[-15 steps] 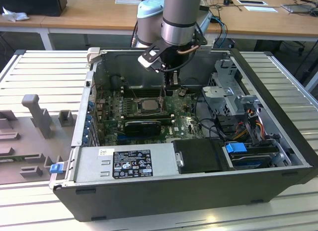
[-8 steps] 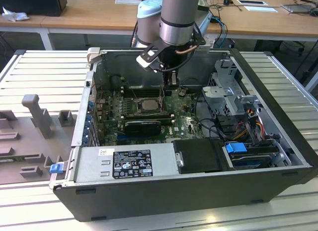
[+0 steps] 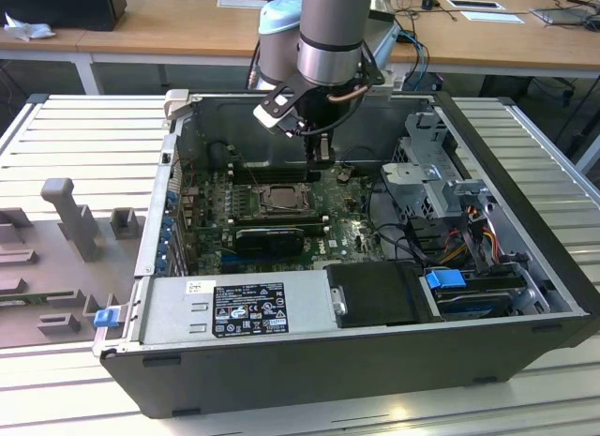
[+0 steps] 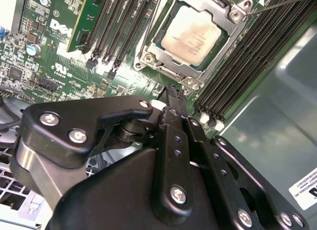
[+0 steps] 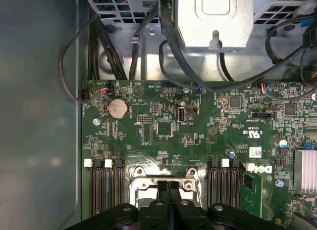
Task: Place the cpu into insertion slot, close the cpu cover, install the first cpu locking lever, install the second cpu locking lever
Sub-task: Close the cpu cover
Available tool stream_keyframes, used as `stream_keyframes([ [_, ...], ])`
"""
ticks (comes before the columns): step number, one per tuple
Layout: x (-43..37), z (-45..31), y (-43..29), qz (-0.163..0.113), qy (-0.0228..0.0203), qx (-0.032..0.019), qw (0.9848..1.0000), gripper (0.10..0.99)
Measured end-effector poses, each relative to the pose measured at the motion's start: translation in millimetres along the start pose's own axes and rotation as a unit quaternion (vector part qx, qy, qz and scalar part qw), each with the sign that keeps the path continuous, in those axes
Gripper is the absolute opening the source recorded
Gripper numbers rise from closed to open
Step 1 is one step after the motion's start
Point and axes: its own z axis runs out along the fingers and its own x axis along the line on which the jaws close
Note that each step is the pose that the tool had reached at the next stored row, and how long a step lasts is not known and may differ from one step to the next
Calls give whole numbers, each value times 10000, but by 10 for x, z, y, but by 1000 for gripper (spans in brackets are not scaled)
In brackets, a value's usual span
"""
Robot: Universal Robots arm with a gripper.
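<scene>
The pale silver cpu (image 4: 193,36) lies flat in the insertion slot (image 3: 281,198) on the green motherboard (image 5: 198,131). The silvery cpu cover (image 4: 161,61) lies down around it, its cut-out centre showing the chip. A thin locking lever rod (image 4: 282,5) runs off from one corner of the socket. My gripper (image 4: 171,90) hangs just above the socket's edge, shut with nothing between its fingers. In the first wrist view its black fingers (image 5: 163,190) cover part of the socket frame (image 5: 141,183). In the exterior view the gripper (image 3: 322,155) sits behind the socket, inside the case.
Long black memory slots (image 4: 247,62) flank the socket on both sides. Black cables (image 5: 168,47) and a metal drive cage (image 3: 441,173) crowd one end of the open computer case (image 3: 375,370). A power supply (image 3: 234,309) fills the case's near side. A grey fixture (image 3: 66,220) stands at the exterior view's left.
</scene>
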Motion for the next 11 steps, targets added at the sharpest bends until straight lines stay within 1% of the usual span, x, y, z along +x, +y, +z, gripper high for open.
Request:
stream_keyframes([
  [3, 0, 0, -37, 0, 0, 0, 10000, 106],
  [11, 0, 0, -108, -1, 0, -3, 10000, 106],
])
